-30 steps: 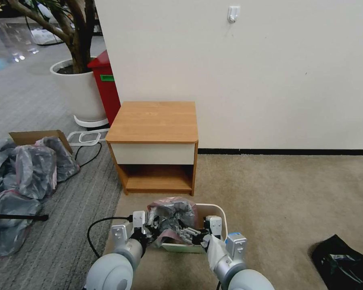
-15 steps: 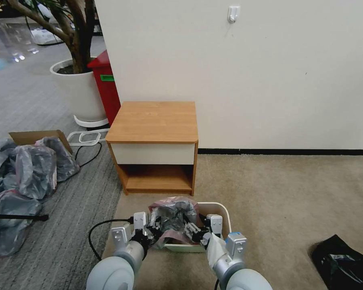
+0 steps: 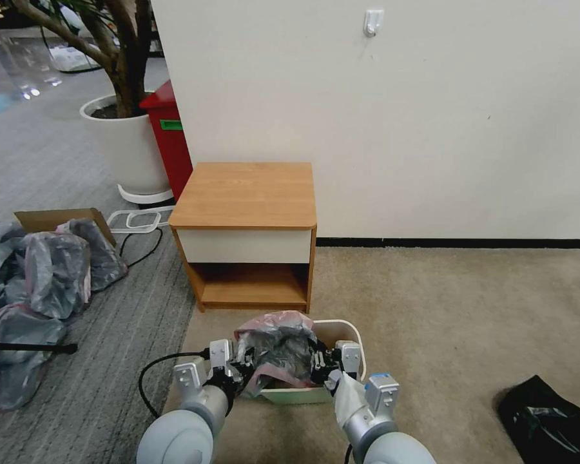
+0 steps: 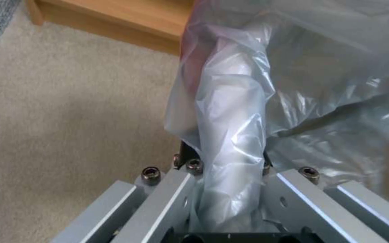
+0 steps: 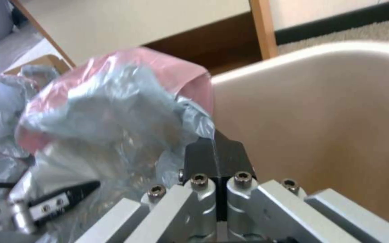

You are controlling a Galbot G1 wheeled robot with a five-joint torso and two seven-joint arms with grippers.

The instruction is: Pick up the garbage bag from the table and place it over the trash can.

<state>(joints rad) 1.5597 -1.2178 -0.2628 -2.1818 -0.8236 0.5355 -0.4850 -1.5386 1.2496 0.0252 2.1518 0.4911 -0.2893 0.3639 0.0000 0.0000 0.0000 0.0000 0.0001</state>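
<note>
The garbage bag [image 3: 276, 345], crinkled grey plastic with a pink rim band, hangs bunched over the left part of the cream trash can [image 3: 341, 322] on the carpet. My left gripper [image 3: 241, 372] is shut on the bag's left edge; in the left wrist view the plastic [image 4: 230, 111] drapes over the left gripper [image 4: 224, 160]. My right gripper [image 3: 319, 366] is shut on the bag's right edge. In the right wrist view the right gripper [image 5: 217, 152] has its black pads pressed together on the bag [image 5: 113, 114], inside the trash can's wall [image 5: 329, 118]. The table [image 3: 245, 193] stands bare behind the can.
A pile of grey bags [image 3: 51, 270] and a cardboard box [image 3: 51, 219] lie on the left. A black bag [image 3: 548, 419] lies at the right. The red bin [image 3: 171, 138] and white planter [image 3: 125, 145] stand behind the table. A black cable [image 3: 151, 374] loops beside my left arm.
My right gripper has moved slightly right along the can and closed on the bag's right edge. The bag now sits a little higher and more spread. The left gripper barely moved.
</note>
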